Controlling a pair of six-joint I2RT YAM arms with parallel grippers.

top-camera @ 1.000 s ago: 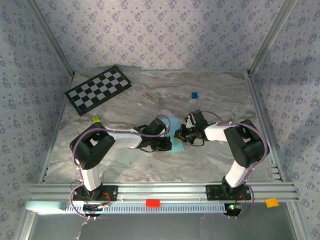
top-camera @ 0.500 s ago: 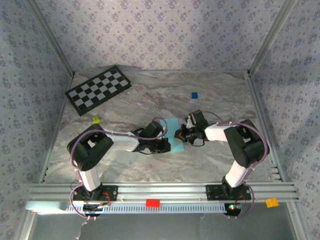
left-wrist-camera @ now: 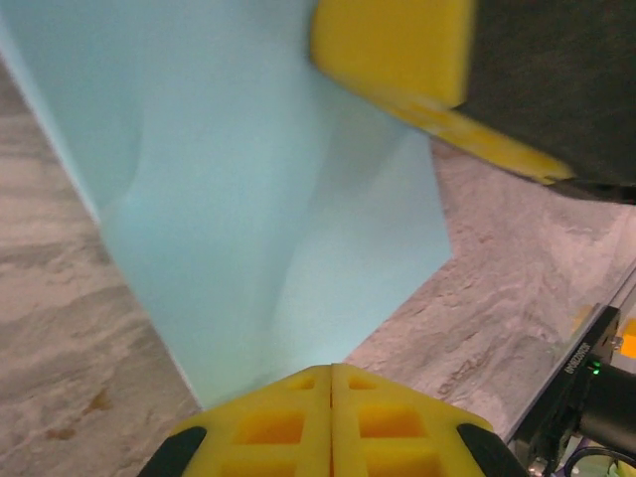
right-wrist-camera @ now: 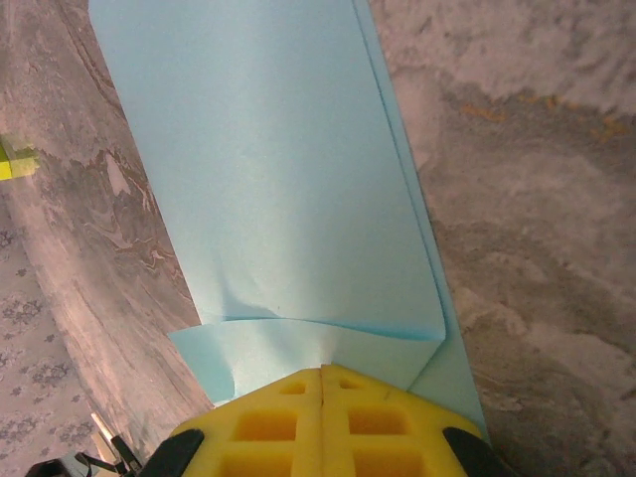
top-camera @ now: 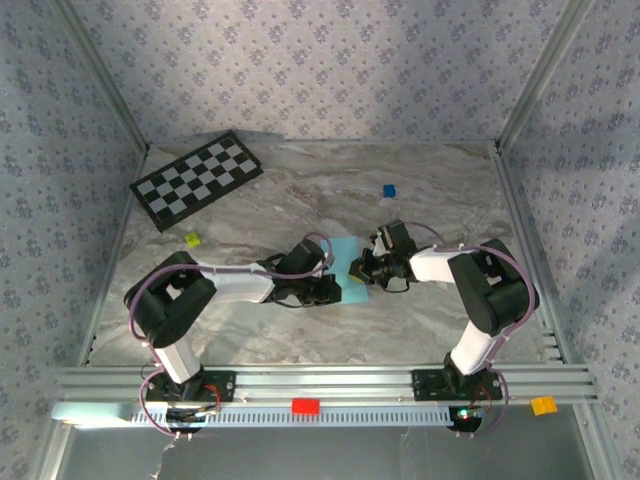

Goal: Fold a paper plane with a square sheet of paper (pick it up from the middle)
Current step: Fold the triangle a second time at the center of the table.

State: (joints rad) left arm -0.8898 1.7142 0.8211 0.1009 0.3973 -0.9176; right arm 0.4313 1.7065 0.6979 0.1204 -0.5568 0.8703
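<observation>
Left claw (left-wrist-camera: 331, 370) is shut just over the square sheet of paper (right-wrist-camera: 268, 169) and right claw pinches it, the edge hidden between its pads.

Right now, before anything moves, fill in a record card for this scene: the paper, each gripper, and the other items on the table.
Paper: square sheet of paper, light blue, partly folded, doubled edge along one side, mid-table between the arms
Left gripper: shut, empty, just over the paper's edge
Right gripper: shut on the paper beside a crease
Other items: checkerboard at far left; small blue cube beyond the paper; yellow-green piece at left
Surface: marbled table
</observation>
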